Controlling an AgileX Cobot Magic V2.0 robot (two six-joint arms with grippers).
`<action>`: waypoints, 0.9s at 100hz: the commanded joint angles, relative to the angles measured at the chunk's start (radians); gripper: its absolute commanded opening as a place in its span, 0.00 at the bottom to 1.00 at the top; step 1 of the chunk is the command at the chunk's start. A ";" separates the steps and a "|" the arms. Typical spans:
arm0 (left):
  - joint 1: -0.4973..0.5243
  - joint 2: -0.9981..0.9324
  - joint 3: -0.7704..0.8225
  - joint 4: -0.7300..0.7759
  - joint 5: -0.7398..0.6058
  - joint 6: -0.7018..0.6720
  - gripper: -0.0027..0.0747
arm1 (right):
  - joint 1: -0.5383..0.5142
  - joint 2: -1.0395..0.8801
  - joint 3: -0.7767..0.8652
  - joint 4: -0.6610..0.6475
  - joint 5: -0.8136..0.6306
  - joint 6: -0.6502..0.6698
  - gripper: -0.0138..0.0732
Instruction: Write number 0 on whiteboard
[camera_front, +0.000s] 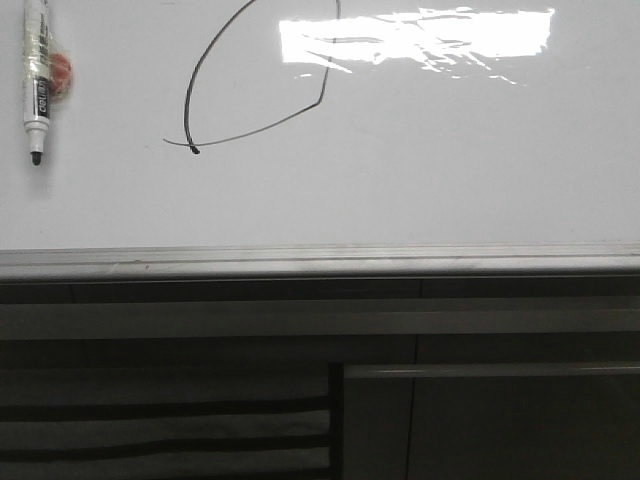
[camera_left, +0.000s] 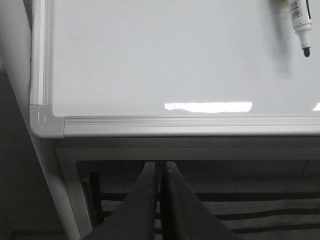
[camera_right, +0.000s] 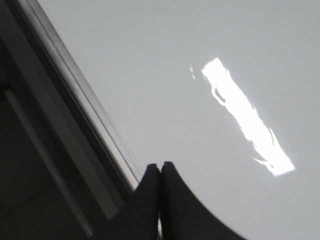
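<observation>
The whiteboard (camera_front: 420, 170) fills the upper front view, with glare across its top. The number 0 (camera_front: 187, 105) is a thin black loop with a pointed right corner and a small end dot at its lower left; its top is cut off by the frame. A black-tipped marker (camera_front: 37, 75) lies uncapped on the board at the far left, also in the left wrist view as the marker (camera_left: 300, 22). My left gripper (camera_left: 160, 165) is shut and empty, below the board's near rail. My right gripper (camera_right: 160, 165) is shut and empty, at the edge of the whiteboard (camera_right: 175, 75).
A small orange-red thing (camera_front: 62, 68) sits beside the marker. The silver bottom rail (camera_front: 320, 260) runs along the board's near edge, ending in a rounded corner (camera_left: 45, 122). Grey cabinet panels (camera_front: 500, 400) and dark slats lie below.
</observation>
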 joint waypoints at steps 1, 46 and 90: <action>-0.007 -0.030 0.033 -0.012 -0.049 -0.001 0.01 | -0.134 0.012 0.013 -0.011 -0.081 -0.005 0.08; -0.007 -0.030 0.033 -0.012 -0.049 -0.001 0.01 | -0.547 0.012 0.013 0.012 0.087 -0.005 0.08; -0.007 -0.030 0.031 -0.012 -0.049 -0.001 0.01 | -0.547 -0.054 0.010 0.031 0.219 -0.005 0.08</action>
